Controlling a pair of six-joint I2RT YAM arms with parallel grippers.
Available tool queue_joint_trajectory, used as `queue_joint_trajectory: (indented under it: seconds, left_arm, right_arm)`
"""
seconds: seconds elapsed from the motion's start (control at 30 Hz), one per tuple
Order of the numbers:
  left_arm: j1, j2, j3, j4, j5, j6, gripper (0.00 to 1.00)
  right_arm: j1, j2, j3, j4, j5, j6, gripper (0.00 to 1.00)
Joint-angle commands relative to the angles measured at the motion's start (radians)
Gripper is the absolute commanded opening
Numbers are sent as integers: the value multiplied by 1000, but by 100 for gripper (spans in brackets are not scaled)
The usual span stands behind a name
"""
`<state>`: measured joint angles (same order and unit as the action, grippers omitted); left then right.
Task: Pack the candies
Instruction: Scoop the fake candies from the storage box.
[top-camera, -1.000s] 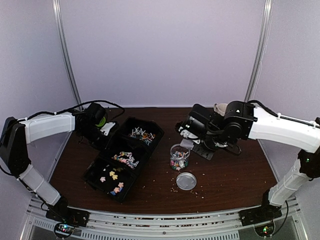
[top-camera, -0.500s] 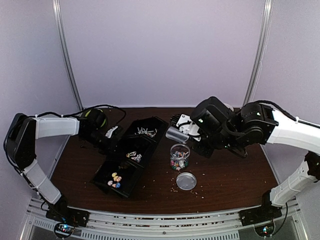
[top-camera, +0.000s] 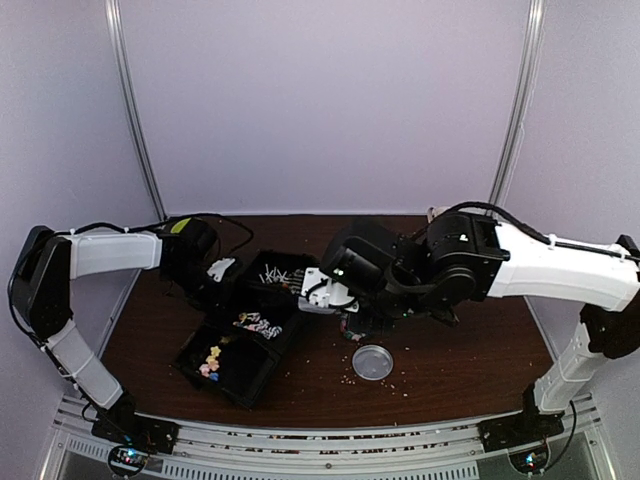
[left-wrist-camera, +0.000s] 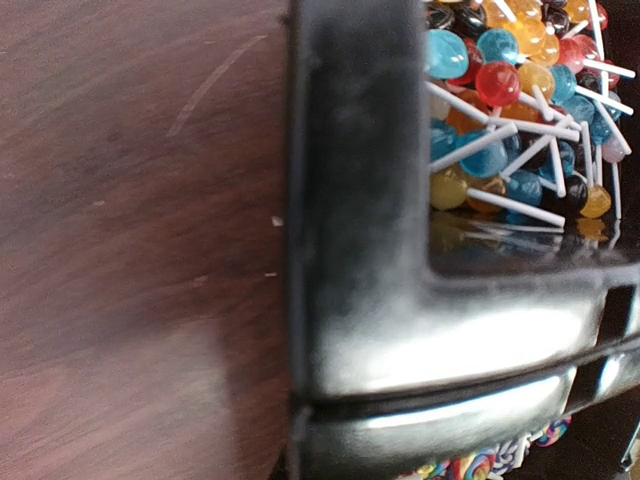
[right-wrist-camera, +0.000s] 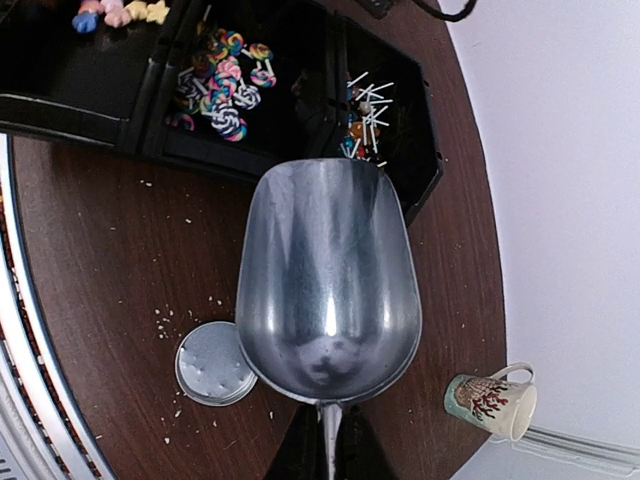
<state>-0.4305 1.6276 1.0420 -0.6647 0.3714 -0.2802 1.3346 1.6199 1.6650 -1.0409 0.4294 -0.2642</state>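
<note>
The candies (top-camera: 257, 323) lie sorted in a black three-compartment tray (top-camera: 262, 372) on the dark wooden counter (top-camera: 460, 350). Seen from above, the tray runs from 1 o'clock to 7 o'clock. Round lollipops on white sticks (top-camera: 275, 275) fill the 1 o'clock end, swirled lollipops the middle, and small pastel pieces (top-camera: 212, 360) in pink, yellow and blue the 7 o'clock end. The left wrist view is pressed close against the tray's glossy rim, with the stick lollipops heaped just inside at 2 o'clock.

The left tool (top-camera: 220, 270) sits at the tray's 11 o'clock corner, narrowed on the rim, though its fingers are not clear in its own camera.

The right tool (right-wrist-camera: 322, 445) is clamped on the handle of a metal scoop (right-wrist-camera: 325, 290). The bowl is bare and shiny, held above the counter with its mouth towards the tray at 11 o'clock.

From the scoop's bowl, a round metal lid (right-wrist-camera: 215, 363) lies flat at 7 o'clock, and a patterned mug (right-wrist-camera: 490, 400) stands at 4 o'clock, near the wall. Pale crumbs (right-wrist-camera: 165, 320) are scattered around the lid. In the top view the right arm covers the space behind the lid — a few coloured bits show under it, too hidden to name.
</note>
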Motion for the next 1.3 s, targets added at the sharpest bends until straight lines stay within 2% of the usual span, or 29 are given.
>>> queue_joint_trajectory:
  seconds: [0.0, 0.1, 0.47, 0.77, 1.0, 1.17, 1.27]
  left_arm:
    - [-42, -46, 77, -13, -110, 46, 0]
    - [-78, -40, 89, -37, -186, 63, 0]
    - [-104, -5, 109, -58, -230, 72, 0]
    - [-112, -1, 115, -60, -231, 72, 0]
    - [-123, -12, 115, -51, -227, 79, 0]
    - [-124, -28, 109, -36, -210, 84, 0]
    - [-124, -39, 107, -27, -192, 88, 0]
  right_arm:
    - [30, 102, 91, -111, 23, -40, 0]
    - [39, 167, 146, -142, 23, -52, 0]
    - [83, 418, 351, -240, 151, -86, 0]
    - [119, 566, 485, -238, 264, -168, 0]
    - [117, 662, 495, -184, 352, -258, 0]
    - [102, 701, 504, -157, 329, -292, 0]
    - [97, 704, 502, -150, 265, -308, 0]
